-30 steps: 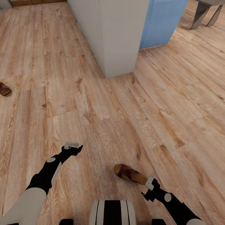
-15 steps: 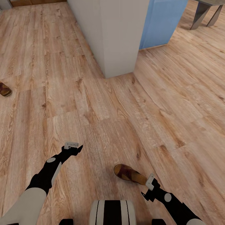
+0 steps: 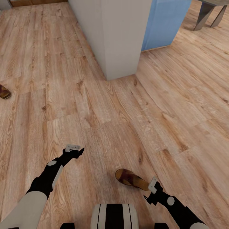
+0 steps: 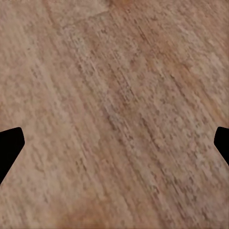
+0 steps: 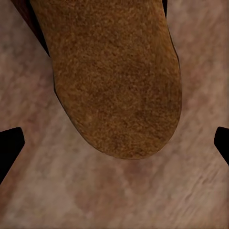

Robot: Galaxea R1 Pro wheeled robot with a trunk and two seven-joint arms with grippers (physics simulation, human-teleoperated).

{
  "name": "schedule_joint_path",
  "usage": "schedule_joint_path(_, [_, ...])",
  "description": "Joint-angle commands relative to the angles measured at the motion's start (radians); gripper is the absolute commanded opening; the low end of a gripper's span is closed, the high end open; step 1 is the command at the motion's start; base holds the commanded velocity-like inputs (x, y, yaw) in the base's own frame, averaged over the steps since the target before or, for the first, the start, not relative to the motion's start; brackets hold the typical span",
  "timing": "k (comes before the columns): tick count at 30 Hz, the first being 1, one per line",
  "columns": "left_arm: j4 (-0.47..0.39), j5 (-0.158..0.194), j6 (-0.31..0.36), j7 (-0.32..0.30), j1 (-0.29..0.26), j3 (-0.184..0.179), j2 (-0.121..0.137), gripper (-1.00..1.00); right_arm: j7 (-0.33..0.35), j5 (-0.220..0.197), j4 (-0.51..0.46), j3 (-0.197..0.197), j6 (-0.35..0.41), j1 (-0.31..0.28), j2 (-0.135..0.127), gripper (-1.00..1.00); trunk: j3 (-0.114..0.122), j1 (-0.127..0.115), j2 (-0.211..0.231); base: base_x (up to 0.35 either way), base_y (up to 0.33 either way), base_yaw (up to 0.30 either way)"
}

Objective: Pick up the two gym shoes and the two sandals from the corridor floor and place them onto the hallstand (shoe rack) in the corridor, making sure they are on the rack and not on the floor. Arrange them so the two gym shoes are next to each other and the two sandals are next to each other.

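Brown leather straps and a tan footbed mark the nearer sandal (image 3: 132,179), which lies flat on the corridor floor (image 3: 95,105) just ahead of the robot's base, its heel end pointing toward the right claw (image 3: 152,185). That claw hangs just beside the heel. In the right wrist view the tan suede footbed (image 5: 114,76) sits squarely between the two dark fingertips (image 5: 9,148), which stand far apart at the picture's edges with the planks visible under them; the claw is spread wide and grips nothing, and I cannot tell whether any part of it touches the sandal.

The left claw (image 3: 73,148) hovers over bare wood, well apart from that sandal. Its wrist view shows only plank grain between two dark fingertips (image 4: 9,145) set equally wide, so it too is fully spread and empty.

A second sandal (image 3: 4,92) lies on the floor at the far left edge of the head view, partly cut off, well apart from the first. Ahead stands a pale grey wall corner (image 3: 122,38), with a blue panel (image 3: 163,22) behind it and grey furniture legs (image 3: 208,14) at the upper right.
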Motion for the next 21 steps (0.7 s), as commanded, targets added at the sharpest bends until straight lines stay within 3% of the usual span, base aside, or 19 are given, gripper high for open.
schedule_joint_path(1, [-0.002, -0.009, 0.005, -0.008, 0.0, 0.005, -0.001, 1.0, 0.0, 0.011, -0.001, 0.001, -0.004, 0.0, -0.001, 1.0, -0.001, 0.0, 0.0, 0.002, -0.001, 0.0])
schedule_joint_path(21, [-0.002, -0.01, 0.012, -0.008, 0.0, 0.005, -0.001, 1.0, 0.0, 0.01, -0.001, 0.001, -0.004, 0.0, -0.001, 1.0, -0.001, 0.0, 0.0, 0.027, 0.0, 0.0])
